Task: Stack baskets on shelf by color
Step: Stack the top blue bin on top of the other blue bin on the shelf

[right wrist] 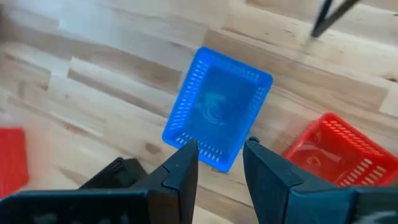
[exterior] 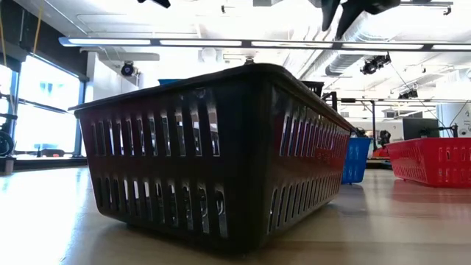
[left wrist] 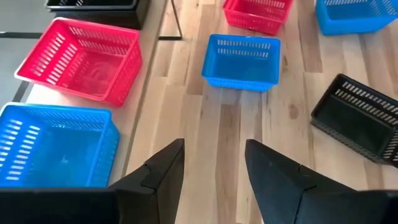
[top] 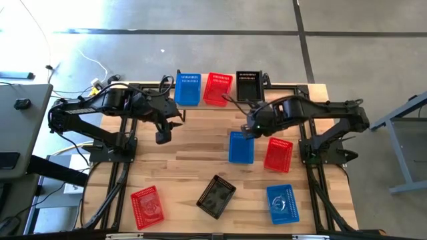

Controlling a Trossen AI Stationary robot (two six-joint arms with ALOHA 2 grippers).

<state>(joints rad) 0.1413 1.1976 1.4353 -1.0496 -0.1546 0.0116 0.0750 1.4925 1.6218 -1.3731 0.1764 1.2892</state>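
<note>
Wooden tabletop (top: 180, 160) carries 5 loose baskets; 3 sit on the shelf (top: 280, 85), 1 per colour. I see my right gripper (right wrist: 221, 163) with jaws apart and empty, poised over the near rim of the middle blue basket (right wrist: 216, 116). I judge 1 finger could land on that rim and tip it toward the red basket (right wrist: 329, 155) alongside. My left gripper (left wrist: 214, 165) hangs open, empty, beside the shelved blue basket (left wrist: 53, 143).
</note>
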